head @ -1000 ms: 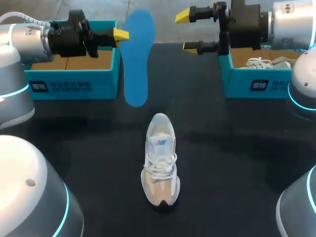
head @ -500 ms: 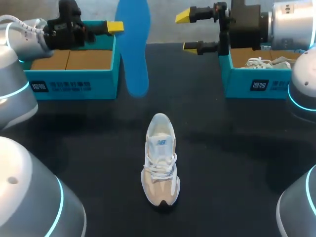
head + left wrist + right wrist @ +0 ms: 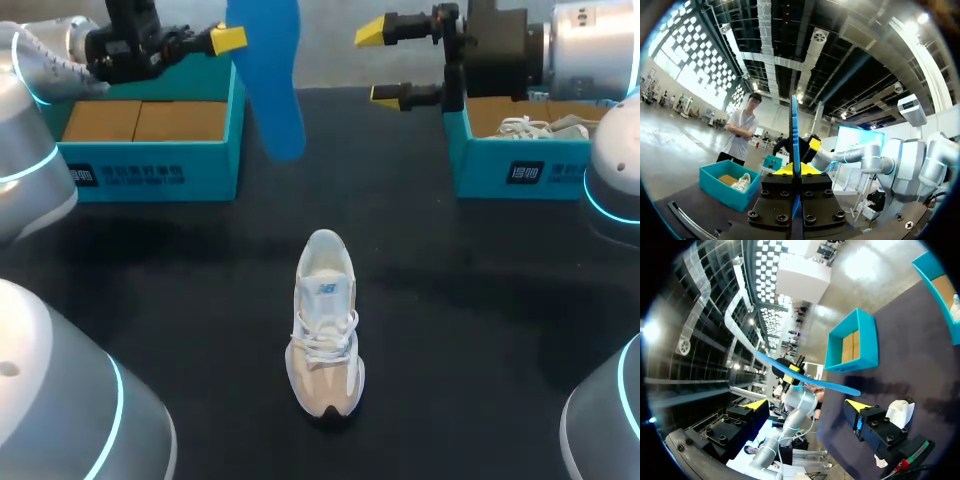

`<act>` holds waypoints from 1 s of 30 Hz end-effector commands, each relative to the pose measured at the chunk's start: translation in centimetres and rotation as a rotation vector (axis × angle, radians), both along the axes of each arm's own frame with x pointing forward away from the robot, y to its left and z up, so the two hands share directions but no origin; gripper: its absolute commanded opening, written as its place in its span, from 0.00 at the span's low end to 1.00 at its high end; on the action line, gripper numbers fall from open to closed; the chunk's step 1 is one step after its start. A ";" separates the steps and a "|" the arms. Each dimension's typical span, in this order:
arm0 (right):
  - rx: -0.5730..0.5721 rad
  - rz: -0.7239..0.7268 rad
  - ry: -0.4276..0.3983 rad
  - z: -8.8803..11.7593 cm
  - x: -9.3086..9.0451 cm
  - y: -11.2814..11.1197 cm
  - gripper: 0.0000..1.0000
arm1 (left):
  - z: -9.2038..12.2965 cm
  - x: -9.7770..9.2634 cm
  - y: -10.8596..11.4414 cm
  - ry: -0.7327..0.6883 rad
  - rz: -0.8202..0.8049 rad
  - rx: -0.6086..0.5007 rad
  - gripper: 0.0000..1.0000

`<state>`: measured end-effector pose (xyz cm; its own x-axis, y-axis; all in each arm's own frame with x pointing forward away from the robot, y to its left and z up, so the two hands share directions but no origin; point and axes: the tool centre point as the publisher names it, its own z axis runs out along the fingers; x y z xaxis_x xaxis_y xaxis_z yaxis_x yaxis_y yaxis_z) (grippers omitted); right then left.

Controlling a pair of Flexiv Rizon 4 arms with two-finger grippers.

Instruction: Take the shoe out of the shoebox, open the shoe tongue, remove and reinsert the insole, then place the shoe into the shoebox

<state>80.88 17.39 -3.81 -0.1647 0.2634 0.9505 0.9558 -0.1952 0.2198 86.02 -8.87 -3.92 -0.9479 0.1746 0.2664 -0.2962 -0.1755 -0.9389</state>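
On the dark table (image 3: 480, 300), near its middle, the shoe (image 3: 325, 325) stands on its sole, outside of both boxes. It is white and beige, the laces are tied, and the toe points to our side while the heel opening points to the far edge. From the right wrist view we see only a part of it (image 3: 901, 412), beside one finger of that gripper.

The blue insole (image 3: 268, 80) is not in the shoe. It hangs in the air over the far part of the table, well apart from the shoe, and our left gripper (image 3: 232, 40) holds it near its upper end. From the left wrist view the two fingers of this gripper (image 3: 792, 171) stand close together, with the insole (image 3: 795, 130) pressed between them (we see it from its thin edge, so it looks like a blue line).

Our right gripper (image 3: 380, 65) is at the far right, with its fingers spread wide and nothing between them. Its own camera shows the two yellow tips (image 3: 806, 404) far from each other, and the insole (image 3: 805, 380) ahead of them, not touching.

The left shoebox (image 3: 150, 178) is turquoise and shows brown cardboard inside; the insole hangs just beside its right wall. The right shoebox (image 3: 500, 172) has the same colour, and a second white shoe (image 3: 530, 126) lies in it.
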 end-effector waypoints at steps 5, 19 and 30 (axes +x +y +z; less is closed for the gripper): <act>0.000 -0.003 0.000 -0.1 0.0 0.2 1.00 | -1.1 0.6 0.3 -0.569 0.011 -0.279 0.00; 0.000 -0.003 0.000 -0.1 0.0 0.2 1.00 | -1.9 0.1 -0.4 -1.084 -0.064 -0.417 0.00; 0.000 -0.003 0.000 -0.1 0.0 0.2 1.00 | -1.6 0.1 -0.6 -1.435 -0.110 -0.494 0.00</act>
